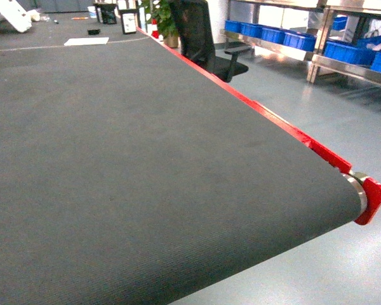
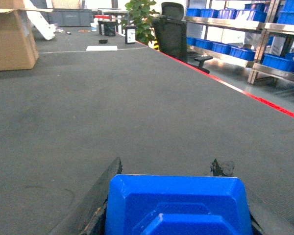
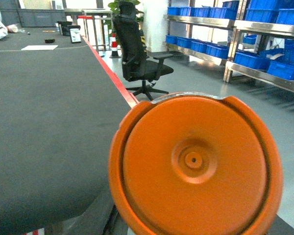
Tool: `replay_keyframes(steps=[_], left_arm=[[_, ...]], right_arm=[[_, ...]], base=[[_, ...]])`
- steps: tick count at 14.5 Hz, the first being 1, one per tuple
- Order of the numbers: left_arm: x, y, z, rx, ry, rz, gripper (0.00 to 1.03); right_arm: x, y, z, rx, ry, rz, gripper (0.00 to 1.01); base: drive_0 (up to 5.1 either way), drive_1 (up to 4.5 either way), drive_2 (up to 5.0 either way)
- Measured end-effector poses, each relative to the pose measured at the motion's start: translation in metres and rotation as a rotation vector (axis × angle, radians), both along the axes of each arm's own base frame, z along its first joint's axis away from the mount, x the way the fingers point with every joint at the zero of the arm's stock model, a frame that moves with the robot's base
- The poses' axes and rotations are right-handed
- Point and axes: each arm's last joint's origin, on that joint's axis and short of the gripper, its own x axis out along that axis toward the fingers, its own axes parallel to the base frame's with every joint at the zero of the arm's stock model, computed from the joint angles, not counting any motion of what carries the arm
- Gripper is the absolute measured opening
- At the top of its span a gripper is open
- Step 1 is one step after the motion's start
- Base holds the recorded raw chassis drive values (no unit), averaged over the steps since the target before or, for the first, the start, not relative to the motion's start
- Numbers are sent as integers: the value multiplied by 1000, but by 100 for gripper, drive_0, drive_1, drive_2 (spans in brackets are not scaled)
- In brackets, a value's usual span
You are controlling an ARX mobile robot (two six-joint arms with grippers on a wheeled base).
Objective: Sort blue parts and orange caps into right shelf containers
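Since both loads await the shelf crates (image 1: 355, 51), the left tool (image 2: 179, 215) grips a blue part (image 2: 179, 203) and the right tool (image 3: 196, 215) an orange cap (image 3: 196, 164).

A big dark gray table (image 1: 127, 165) with a red edge. Far back, a cardboard box (image 2: 12, 39) and white paper (image 1: 86, 41) lie on it.

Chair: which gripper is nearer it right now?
Right. The right gripper, holding the cap, sits by the belt at its red edge, chair just ahead-right; the left gripper, holding the blue part, is farther in over the belt.
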Motion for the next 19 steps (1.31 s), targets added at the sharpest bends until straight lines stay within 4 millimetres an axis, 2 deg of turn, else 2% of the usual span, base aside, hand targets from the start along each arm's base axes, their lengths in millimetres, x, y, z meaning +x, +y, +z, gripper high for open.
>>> replay_keyframes(steps=[19], left_arm=[[0,0,0,0,0,0,44]], right_arm=[[0,0,0,0,0,0,41]], base=[[-167,-167,-167]])
